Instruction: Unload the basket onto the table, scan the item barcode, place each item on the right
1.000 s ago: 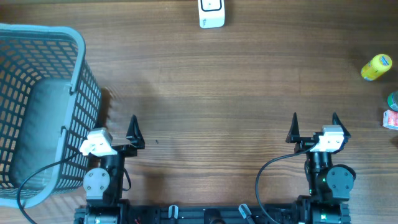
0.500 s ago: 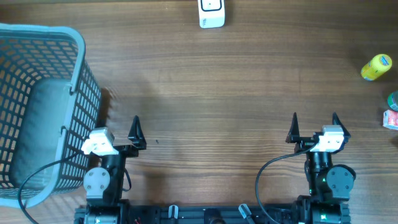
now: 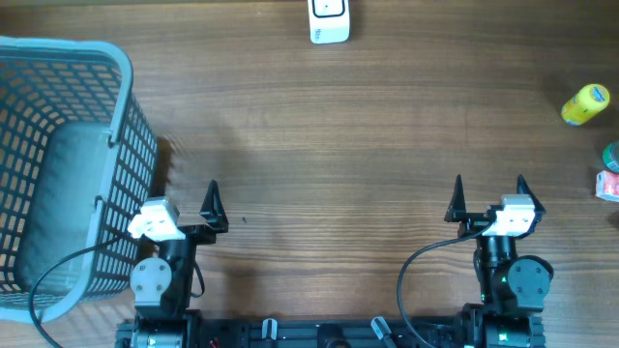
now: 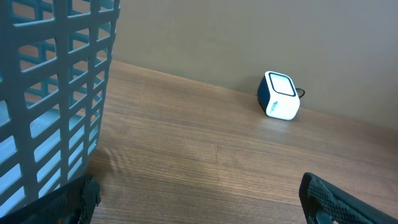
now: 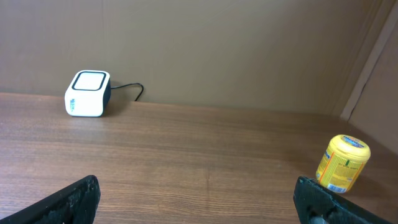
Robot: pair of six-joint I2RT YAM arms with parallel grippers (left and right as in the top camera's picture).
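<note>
The white scanner [image 3: 329,20] sits at the top centre of the overhead frame, at the far edge of the tabletop [image 3: 338,126] with its cable running off behind it. The things it could read lie well apart from it at the right edge. The likeliest item is the yellow canister [image 3: 586,104], which stands upright in the lower right of the right wrist view. It looks like a small rigid tub with a printed label wrapped round it, probably light and stiff rather than fragile. Its smooth round wall could slip or turn between two fingers, and it would roll if knocked over. The soundest hold seems to be across the body at about mid-height, squarely on opposite sides, leaving as much label as possible uncovered; no barcode can be made out from here. Just below it in the overhead frame, a teal object [image 3: 613,155] and a small red and white pack [image 3: 607,185] are cut off by the frame edge, too partial to judge. The left claw [image 3: 179,206] hangs at the lower left, just beside the blue-grey basket [image 3: 116,58]. Its fingers are spread wide with nothing between them, and they touch nothing that can be seen. The right claw [image 3: 488,189] at the lower right is likewise spread fully apart and empty, well short of the canister.
</note>
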